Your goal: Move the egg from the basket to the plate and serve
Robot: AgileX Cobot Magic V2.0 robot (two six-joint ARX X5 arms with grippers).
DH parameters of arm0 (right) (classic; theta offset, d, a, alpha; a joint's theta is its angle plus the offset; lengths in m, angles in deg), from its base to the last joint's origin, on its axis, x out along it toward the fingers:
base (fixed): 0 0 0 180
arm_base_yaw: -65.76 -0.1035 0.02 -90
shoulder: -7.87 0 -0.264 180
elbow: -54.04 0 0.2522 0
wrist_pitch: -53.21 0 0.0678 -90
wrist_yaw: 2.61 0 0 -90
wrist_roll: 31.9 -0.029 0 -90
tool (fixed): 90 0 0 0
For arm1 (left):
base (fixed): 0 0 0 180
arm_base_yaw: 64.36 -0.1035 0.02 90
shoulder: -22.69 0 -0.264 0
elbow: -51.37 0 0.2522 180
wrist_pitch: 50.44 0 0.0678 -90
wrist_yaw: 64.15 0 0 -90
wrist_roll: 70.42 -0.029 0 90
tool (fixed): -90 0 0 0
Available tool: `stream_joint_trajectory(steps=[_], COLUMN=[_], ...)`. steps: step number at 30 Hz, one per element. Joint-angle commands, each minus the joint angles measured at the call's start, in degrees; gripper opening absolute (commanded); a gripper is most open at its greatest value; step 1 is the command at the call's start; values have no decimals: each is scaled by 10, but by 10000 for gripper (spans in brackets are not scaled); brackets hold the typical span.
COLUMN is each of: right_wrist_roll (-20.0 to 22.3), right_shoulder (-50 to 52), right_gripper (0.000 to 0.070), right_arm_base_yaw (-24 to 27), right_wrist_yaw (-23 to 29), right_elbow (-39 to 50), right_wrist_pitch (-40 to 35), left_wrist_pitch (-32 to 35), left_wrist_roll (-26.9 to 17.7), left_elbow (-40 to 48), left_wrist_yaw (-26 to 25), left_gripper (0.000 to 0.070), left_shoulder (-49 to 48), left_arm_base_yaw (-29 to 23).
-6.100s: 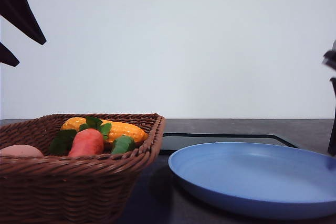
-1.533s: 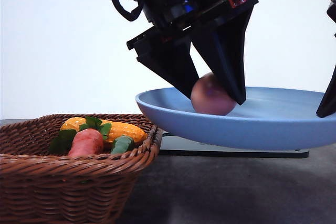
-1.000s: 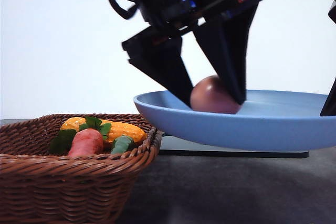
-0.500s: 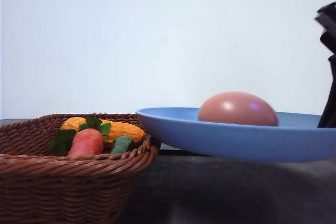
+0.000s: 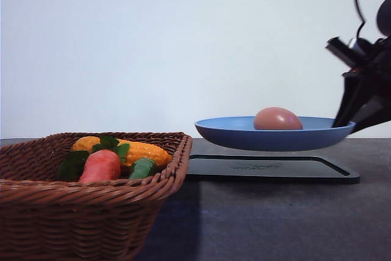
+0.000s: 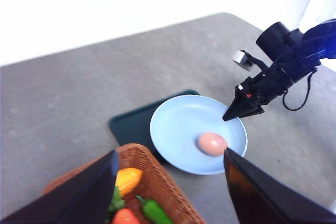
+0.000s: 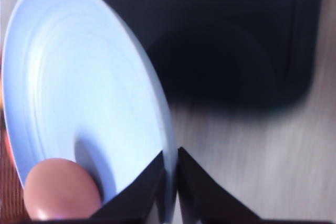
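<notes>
The pinkish egg point(image 5: 277, 118) point(image 6: 212, 143) point(image 7: 60, 188) lies on the blue plate point(image 5: 232, 135) point(image 6: 178, 124) point(image 7: 68, 77). The plate hangs level in the air, just above the black tray point(image 5: 275, 170). My right gripper point(image 5: 343, 129) point(image 6: 230, 117) point(image 7: 170, 157) is shut on the plate's right rim, which sits pinched between its two fingers. My left gripper point(image 6: 170, 153) is open and holds nothing, high above the table and looking down on plate and basket. The brown wicker basket point(image 5: 73, 206) point(image 6: 152, 174) stands at the front left.
In the basket lie an orange-red carrot point(image 5: 101, 165), a yellow corn cob point(image 5: 143, 150) and a green pepper point(image 5: 144, 167). The black tray point(image 6: 130, 124) point(image 7: 226, 35) lies flat behind the basket on the grey table point(image 5: 275, 224). A white wall stands behind.
The plate with the egg has moved away from the camera, and now hovers over the black tray. The left arm left the front view earlier, letting go of the egg.
</notes>
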Motion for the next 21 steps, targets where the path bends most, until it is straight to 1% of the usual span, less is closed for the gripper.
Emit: stream_joint_trajectory(steps=[1, 5, 10, 14, 17, 19, 21], right_wrist_roll=[6, 7, 7, 7, 8, 9, 11], right_shoulder=[-39, -109, -177, -202, -209, -210, -210], right_gripper=[0, 0, 0, 0, 0, 44, 133], right_arm_base_yaw=[2, 2, 2, 2, 2, 2, 2], right_wrist_yaw=[-5, 9, 10, 12, 27, 41, 52], right_elbow=[-40, -108, -170, -189, -191, -191, -191], right_wrist_pitch=[-4, -3, -1, -1, -2, -1, -1], left_wrist_pitch=[0, -10, -15, -20, -26, -27, -27], left_wrist_roll=[-1, -1, -1, -1, 2, 3, 3], left_elbow=[-12, -12, -12, -12, -12, -12, -12], left_wrist_yaw=[11, 27, 28, 28, 28, 28, 28], left_gripper=[409, 409, 408, 408, 408, 408, 408], left_shoulder=[-5, -23, -27, -26, -24, -24, -24], left_arm_base_yaw=[5, 5, 5, 5, 5, 5, 5])
